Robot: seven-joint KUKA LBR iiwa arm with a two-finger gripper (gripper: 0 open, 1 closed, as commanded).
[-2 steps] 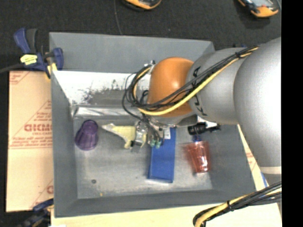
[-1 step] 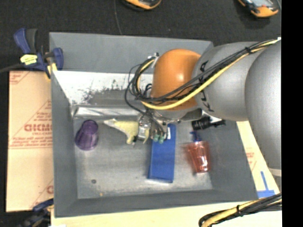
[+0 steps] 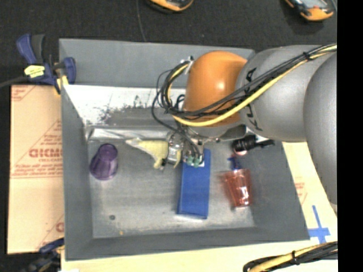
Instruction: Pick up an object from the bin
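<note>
Grey metal bin, few loose things on its floor, none heaped. Arm enters from the right, with its orange cover and looped black and yellow cables above the middle of the bin, toward the back wall. Fingers are low under the cover; from this angle it cannot be told how far apart they stand, nor whether they have hold of anything. They sit between two things. The blue flat box lies lengthwise on the floor, its far end just under the wrist. The pale yellow curved piece lies to the left, its right tip just beside the fingers; contact cannot be judged. Purple cup is on its side, well apart at the left of the floor. Clear red bottle with a blue top lies right of the blue box, near it but not touching. Small black-and-red item is behind the bottle, close under the arm, kind unclear.
</note>
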